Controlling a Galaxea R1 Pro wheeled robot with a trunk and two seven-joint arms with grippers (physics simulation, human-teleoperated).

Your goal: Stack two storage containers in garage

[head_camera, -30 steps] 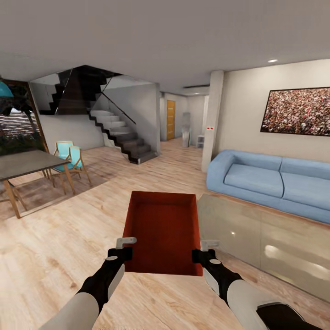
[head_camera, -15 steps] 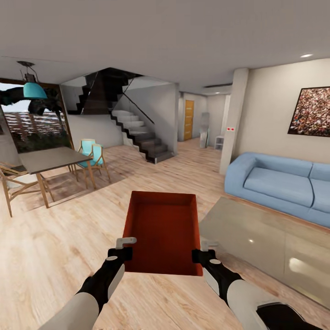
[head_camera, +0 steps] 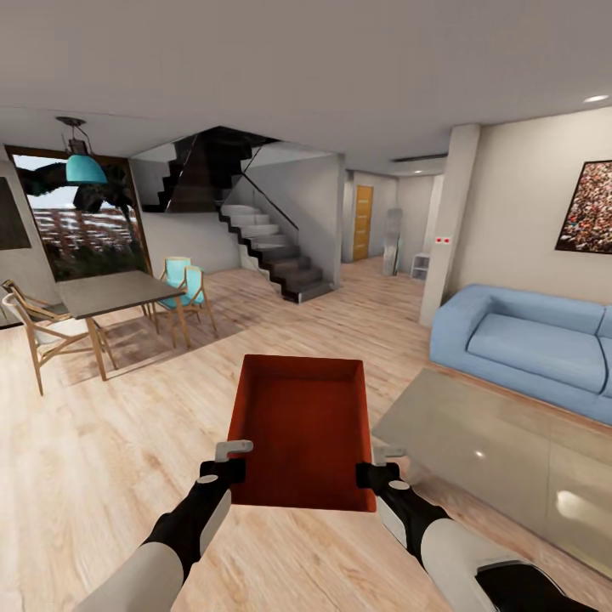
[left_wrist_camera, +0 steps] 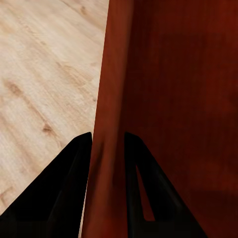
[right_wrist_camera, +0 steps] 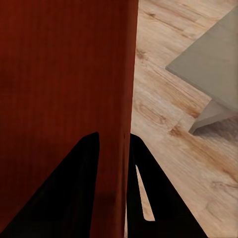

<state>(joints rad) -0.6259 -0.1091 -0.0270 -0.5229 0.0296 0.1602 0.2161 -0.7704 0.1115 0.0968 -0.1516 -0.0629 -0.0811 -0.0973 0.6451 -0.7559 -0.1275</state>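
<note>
One orange-red storage container (head_camera: 302, 429) is held level in front of the robot, above the light wood-plank floor (head_camera: 102, 459) of the living room. The left tool (head_camera: 228, 460) is clamped on its left wall and the right tool (head_camera: 378, 467) on its right wall. A blue sofa (head_camera: 527, 340) is seen to the right, beyond a pale low table (head_camera: 501, 450).

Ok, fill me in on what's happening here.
The robot is carrying one orange-red storage container in front of it, above the living room's wood-plank floor. The left gripper and right gripper each clamp a side wall between their fingers. A blue sofa and a low table are to its right, stairs ahead.
</note>
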